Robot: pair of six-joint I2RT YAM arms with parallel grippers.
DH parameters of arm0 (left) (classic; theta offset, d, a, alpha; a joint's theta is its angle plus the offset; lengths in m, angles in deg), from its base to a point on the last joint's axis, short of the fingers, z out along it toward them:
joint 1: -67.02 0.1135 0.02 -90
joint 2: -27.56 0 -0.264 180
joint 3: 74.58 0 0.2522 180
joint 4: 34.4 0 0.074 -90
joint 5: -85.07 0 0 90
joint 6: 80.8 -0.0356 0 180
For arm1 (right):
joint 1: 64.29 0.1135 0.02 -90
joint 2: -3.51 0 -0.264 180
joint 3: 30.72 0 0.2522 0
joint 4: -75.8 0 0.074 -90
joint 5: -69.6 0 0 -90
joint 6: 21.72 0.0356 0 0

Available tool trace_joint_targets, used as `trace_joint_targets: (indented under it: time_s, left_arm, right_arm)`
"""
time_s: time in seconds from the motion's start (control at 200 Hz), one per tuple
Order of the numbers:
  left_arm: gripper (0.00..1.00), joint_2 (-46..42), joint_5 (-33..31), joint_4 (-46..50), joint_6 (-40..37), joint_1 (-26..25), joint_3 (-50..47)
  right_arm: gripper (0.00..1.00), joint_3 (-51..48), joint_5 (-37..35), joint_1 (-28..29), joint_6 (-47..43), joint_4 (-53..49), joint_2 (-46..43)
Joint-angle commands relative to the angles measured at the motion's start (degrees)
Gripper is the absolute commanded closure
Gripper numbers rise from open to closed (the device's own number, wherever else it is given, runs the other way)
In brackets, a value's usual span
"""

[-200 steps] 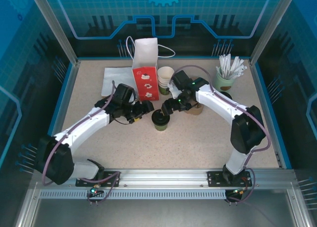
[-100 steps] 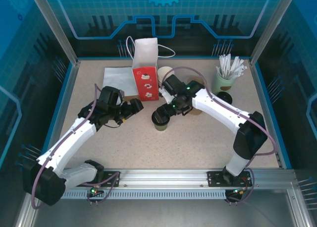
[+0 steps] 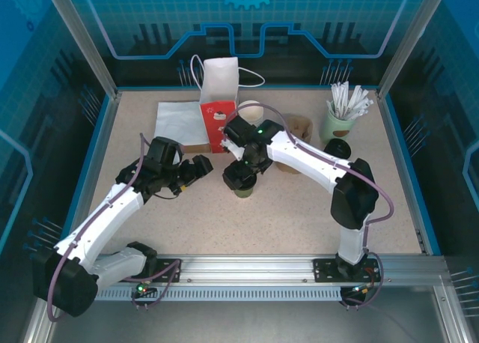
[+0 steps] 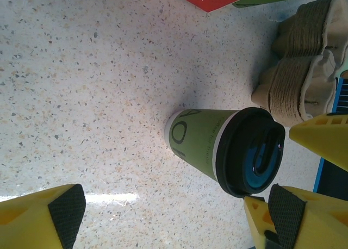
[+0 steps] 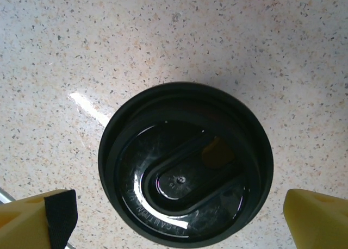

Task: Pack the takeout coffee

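The takeout coffee (image 3: 244,190) is a green paper cup with a black lid, upright mid-table. My right gripper (image 3: 239,175) hangs straight above it, open, and covers most of it from the top camera. The right wrist view looks down on the black lid (image 5: 185,170) centred between the wide-apart fingers of the right gripper (image 5: 182,219), which do not touch it. My left gripper (image 3: 200,166) stands open just left of the cup, apart from it. In the left wrist view the cup (image 4: 204,137) lies ahead of the open left gripper (image 4: 174,213), and a yellow finger of the right gripper (image 4: 324,144) shows beside the lid.
A red-and-white paper bag (image 3: 218,103) stands behind the cup, with a white napkin (image 3: 178,122) to its left. Stacked cups (image 3: 251,112) and a cardboard carrier (image 3: 298,126) sit right of the bag. A pale-green pot of white sticks (image 3: 340,118) and a spare black lid (image 3: 338,147) are at the far right.
My right gripper has swung left and now sits over the cup, jaws wider. My left gripper has pulled back to the left, away from the cup, and opened a little more.
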Motion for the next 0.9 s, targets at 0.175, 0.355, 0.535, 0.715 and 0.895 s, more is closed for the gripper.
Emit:
trace_joint_targets:
  time_s: [0.175, 0.355, 0.535, 0.715, 0.895]
  left_arm:
    - [0.09, -0.9, -0.2, 0.6, -0.4, 0.6, -1.1]
    - [0.09, -0.8, -0.2, 0.4, -0.4, 0.6, -1.1]
    - [0.09, -0.6, -0.1, 0.4, -0.5, 0.6, -1.2]
    - [0.09, -0.2, 0.1, 0.4, -0.5, 0.6, -1.0]
    - [0.08, -0.4, -0.1, 0.8, -1.0, 0.7, -0.8]
  right_arm:
    - [0.0, 2.0, -0.8, 1.0, -1.9, -3.0, 2.7]
    - [0.0, 2.7, -1.8, 1.1, -2.5, -3.2, 3.8]
    - [0.0, 3.4, -3.0, 1.1, -3.3, -3.7, 4.7]
    - [0.0, 4.5, -2.6, 1.2, -3.9, -3.7, 6.0]
    - [0.0, 5.5, -2.5, 1.3, -4.1, -3.7, 7.4]
